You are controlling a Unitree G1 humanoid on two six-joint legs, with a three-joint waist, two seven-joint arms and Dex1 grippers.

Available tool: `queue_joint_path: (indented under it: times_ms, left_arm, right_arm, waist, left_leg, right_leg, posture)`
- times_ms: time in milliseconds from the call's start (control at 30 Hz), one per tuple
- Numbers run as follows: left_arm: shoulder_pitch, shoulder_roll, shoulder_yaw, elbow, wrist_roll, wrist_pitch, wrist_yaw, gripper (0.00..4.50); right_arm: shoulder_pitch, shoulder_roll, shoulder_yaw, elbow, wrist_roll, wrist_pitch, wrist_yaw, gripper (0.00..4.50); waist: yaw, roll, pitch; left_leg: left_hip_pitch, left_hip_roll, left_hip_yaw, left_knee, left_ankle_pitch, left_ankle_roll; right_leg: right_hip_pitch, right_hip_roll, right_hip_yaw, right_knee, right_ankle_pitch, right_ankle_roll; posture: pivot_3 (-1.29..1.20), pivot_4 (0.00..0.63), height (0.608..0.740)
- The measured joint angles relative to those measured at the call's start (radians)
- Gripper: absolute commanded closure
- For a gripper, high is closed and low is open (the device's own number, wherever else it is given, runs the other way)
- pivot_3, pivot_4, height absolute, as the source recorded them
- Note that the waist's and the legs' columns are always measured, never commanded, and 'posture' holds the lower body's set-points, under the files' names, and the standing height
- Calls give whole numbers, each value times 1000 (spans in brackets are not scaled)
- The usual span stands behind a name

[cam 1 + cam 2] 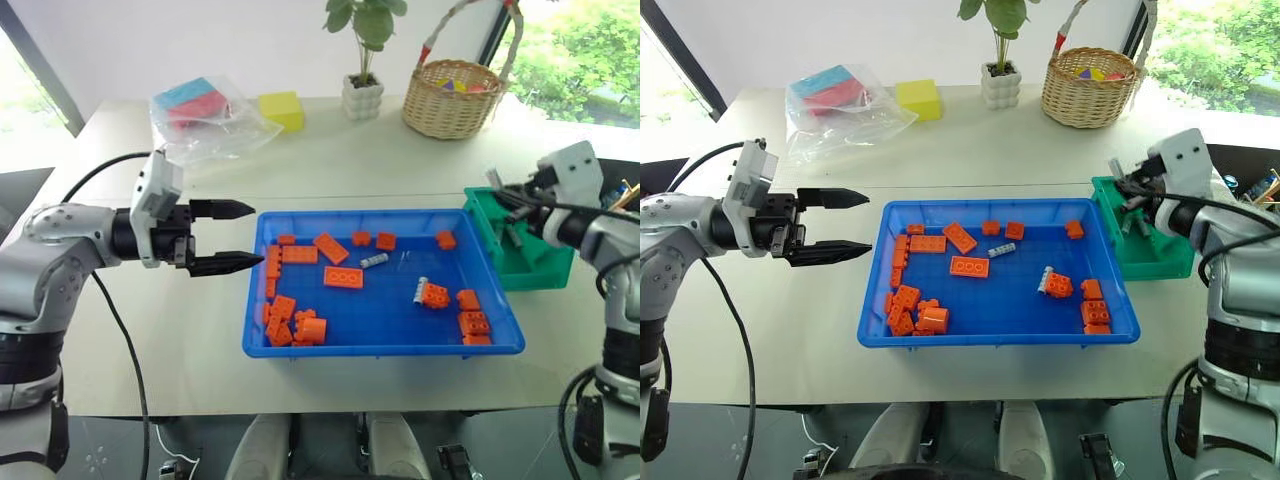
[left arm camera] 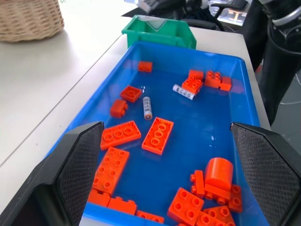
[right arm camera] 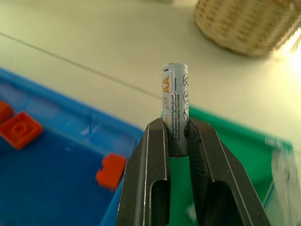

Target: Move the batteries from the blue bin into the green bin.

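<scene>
Holding a small silver-grey battery (image 3: 175,110) tight between its two black fingers, the right gripper (image 3: 178,141) sits over the tray-side edge of the small deep green plastic bin (image 1: 535,268). The battery stands up out of the fingers, pinched at its lower end. This green bin is the spot to watch, so every place below is told from it.

Touching the green bin's side is the wide, shallow, bright blue plastic tray (image 1: 385,345) on the pale counter (image 1: 400,165). Two more batteries lie in the tray. One battery (image 1: 374,260) lies near the middle, well away from the green bin. The other battery (image 1: 421,290) lies closer to the green bin, touching an orange toy brick (image 1: 435,295). Many orange bricks lie all around them. Something thin and grey lies inside the green bin too, but I cannot tell what it is.

The left gripper (image 1: 222,236) hangs on the far side of the tray from the green bin, with its fingers apart and nothing in them.

I think the job now is to drop this battery in. To do it well, the right gripper should go a bit further over the green bin, past the edge, so the battery cannot bounce back into the tray. Then it should open gently, low down. A round battery rolls easily, so a short drop is best.
</scene>
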Motion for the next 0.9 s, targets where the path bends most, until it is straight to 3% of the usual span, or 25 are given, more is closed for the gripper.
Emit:
queue_joint_path:
  times_ms: [67,300,433,533,733,900]
  left_arm:
    - [-6,-9,-12,3,6,-5,-5,0]
    - [-6,-12,-17,12,10,-14,-5,0]
    - [-5,-12,-16,12,10,-14,-5,0]
    - [-7,-12,-17,13,11,-15,-5,0]
    - [-38,-13,-17,23,16,-17,-6,0]
    - [-39,-15,-17,24,20,-17,-3,0]
  right_arm:
    - [28,0,-8,-14,7,20,-28,4453]
    - [60,-6,-4,-12,8,40,-114,899]
    - [-44,-7,34,-4,38,-5,-96,899]
    - [-168,-6,113,-5,97,-95,2,899]
    - [-256,-5,406,60,112,-358,295,899]
    - [-303,-11,636,229,-1,-608,522,899]
  waist:
    - [-1,0,0]
    - [-2,0,0]
    - [-12,0,0]
    - [-23,0,0]
    - [-16,0,0]
    - [-19,-1,1]
  left_leg:
    - [0,0,0,0,0,0]
    - [0,0,0,0,0,0]
    - [0,0,0,0,0,0]
    - [0,1,0,0,0,0]
    - [0,0,-1,0,0,0]
    - [0,0,-1,0,0,0]
  right_leg:
    - [0,0,0,0,0,0]
    - [0,0,0,0,0,0]
    - [0,0,0,0,0,0]
    - [0,1,0,0,0,0]
    - [2,2,-2,-1,0,1]
    - [2,1,-1,-3,0,1]
  posture:
    - [0,150,702]
    - [0,150,702]
    - [0,150,702]
    - [0,150,702]
    - [0,150,702]
    - [0,150,702]
